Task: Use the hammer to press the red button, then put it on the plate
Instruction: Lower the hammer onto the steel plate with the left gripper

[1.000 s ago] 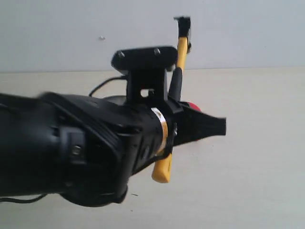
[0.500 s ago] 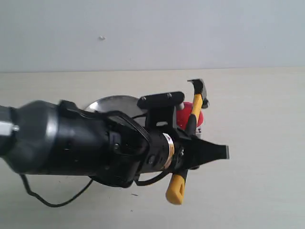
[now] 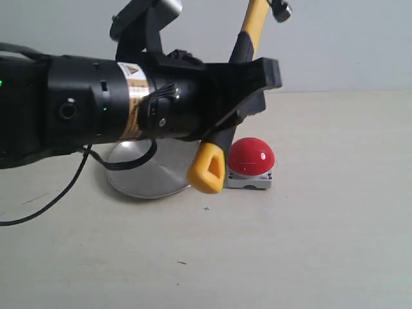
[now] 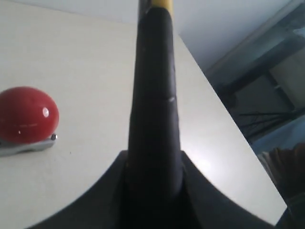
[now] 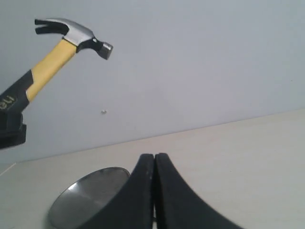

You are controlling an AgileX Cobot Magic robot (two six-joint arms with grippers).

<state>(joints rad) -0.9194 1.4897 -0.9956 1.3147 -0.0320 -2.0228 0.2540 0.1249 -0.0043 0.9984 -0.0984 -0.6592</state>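
Left gripper [image 3: 250, 90] was clenched on the hammer [image 3: 209, 168], gripping the black part of the handle. The hammer was held off the table at a steep tilt, with its steel head high at the top edge of the exterior view and its yellow butt end low, hanging in front of the gap between the plate [image 3: 138, 181] and the red button [image 3: 251, 156]. The right gripper [image 5: 155, 191] had its fingers pressed together with nothing between them, parked away from the plate. The button sat on the table just beside the plate's rim, and the head was well above the dome and not touching it. Risks from here, as a judgement: the heavy head is far from the jaws, so the handle could pivot in the grip on a downswing and the face could land off-centre, glancing off the glossy dome or hitting the base and shoving the button toward the plate. The low butt end could clip the plate rim or the button as the arm rotates. In the placing step the hammer looks longer than the plate is wide, so it could overhang, tip or slide on the metal. The black cable [image 3: 38, 206] trailing on the left could snag. The table [image 3: 322, 232] was pale beige, matte and flat, and the wall [image 3: 347, 45] was plain light grey. Past the table edge the left wrist view showed dark framing, too blurred to identify.
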